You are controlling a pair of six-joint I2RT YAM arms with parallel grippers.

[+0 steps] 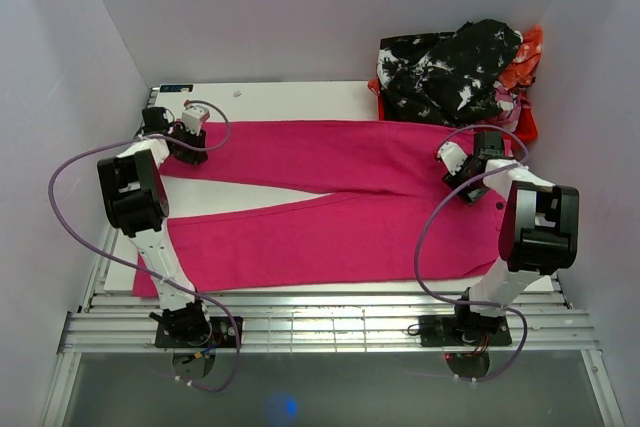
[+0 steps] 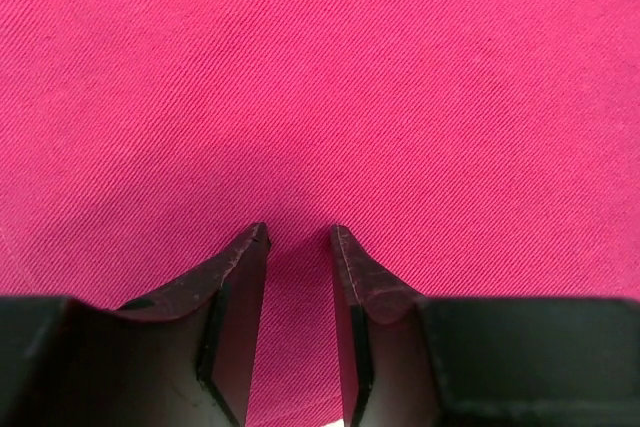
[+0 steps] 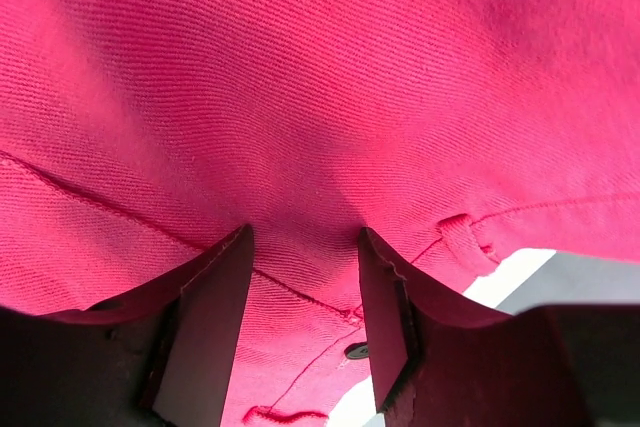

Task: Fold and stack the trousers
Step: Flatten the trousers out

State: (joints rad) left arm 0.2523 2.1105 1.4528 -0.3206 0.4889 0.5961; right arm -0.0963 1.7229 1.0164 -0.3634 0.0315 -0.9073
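Spread flat over the white surface point(image 1: 290, 97): plain bright magenta-pink soft cloth trousers point(image 1: 340, 237), covering most of it. Waist end toward the right arm, two long legs running leftward and parting in a narrow V, with a wedge of bare white between them. Unfolded, legs lying side by side.

At the hem end of the trousers' far leg: the black-and-white left gripper point(image 1: 188, 152), pointing down at the cloth. In the left wrist view, dark fingers point(image 2: 235, 277) set a narrow gap apart, tips down on flat twill weave, nothing gathered between them. Closing, but so far merely resting on the cloth.

At the trousers' waist end, toward its far side: the right gripper point(image 1: 465, 179). In the right wrist view, fingers point(image 3: 215, 317) parted wider, with waistband cloth bulging into the gap. Just beside them, a stitched belt loop point(image 3: 465, 237) and a small dark button point(image 3: 357, 351). Not pinching the cloth, only straddling it.

Just beyond the trousers' waist end, toward the far right corner: a heap of black cloth with white floral print point(image 1: 450, 72), with a scrap of orange-red fabric point(image 1: 530, 47) at its right side, piled in a red plastic crate point(image 1: 527, 127) glimpsed only in slivers. Looping beside each arm and over the trousers' edges: purple cables point(image 1: 60, 197).
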